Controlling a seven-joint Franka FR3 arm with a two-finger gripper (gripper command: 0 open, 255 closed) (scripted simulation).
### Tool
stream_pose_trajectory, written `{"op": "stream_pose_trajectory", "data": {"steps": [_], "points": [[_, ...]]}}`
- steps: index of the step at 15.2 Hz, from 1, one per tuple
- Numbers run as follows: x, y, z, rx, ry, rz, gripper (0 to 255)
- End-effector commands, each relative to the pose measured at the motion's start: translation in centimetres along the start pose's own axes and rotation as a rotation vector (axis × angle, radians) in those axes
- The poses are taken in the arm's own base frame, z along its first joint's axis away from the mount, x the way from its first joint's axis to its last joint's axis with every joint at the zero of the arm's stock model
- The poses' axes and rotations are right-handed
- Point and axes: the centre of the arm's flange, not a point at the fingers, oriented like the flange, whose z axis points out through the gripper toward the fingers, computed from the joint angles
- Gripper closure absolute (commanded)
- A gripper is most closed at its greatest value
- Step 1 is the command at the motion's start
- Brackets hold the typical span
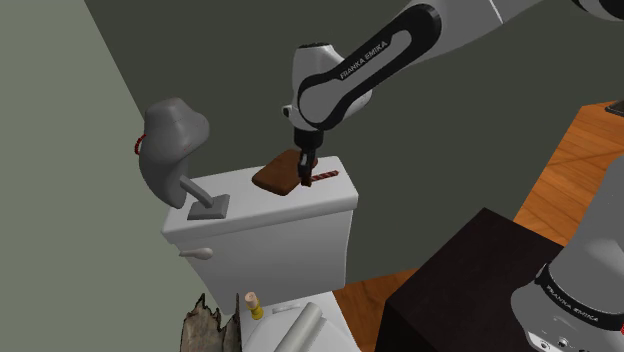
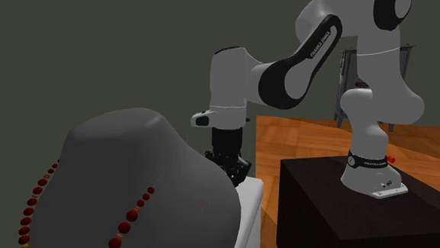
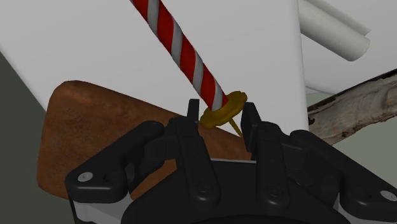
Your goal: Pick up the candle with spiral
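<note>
dull green-grey walls close in behind a white toilet tank, and beyond it you have wooden floor and the dark box stand that the arm sits on. on the tank's lid, towards the shoulder view's left, stands a grey bust with a red bead necklace hung on it. near the lid's other end lies a brown slab, and just beside it, lying flat, is the candle, striped in a red and white spiral with a gold disc foot.

your gripper is low over the lid at the foot end of the candle. in the wrist view the jaws stand only a narrow way apart with the gold disc between them, one finger against each side of its rim, so they look closed on the foot. the candle's length runs away from the gripper across the white lid, past the brown slab's edge. a white roll lies below the tank.
</note>
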Motion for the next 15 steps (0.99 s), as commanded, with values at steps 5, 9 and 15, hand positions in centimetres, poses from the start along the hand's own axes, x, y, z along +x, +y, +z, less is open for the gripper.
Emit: {"op": "stream_pose_trajectory", "data": {"steps": [5,9,15], "points": [[0.3,-0.1,-2.9,0.0,0.0,0.0,255],[0.6,-0.2,-5.0,0.0,0.0,0.0,255],[0.9,-0.2,-7.7,0.0,0.0,0.0,255]]}}
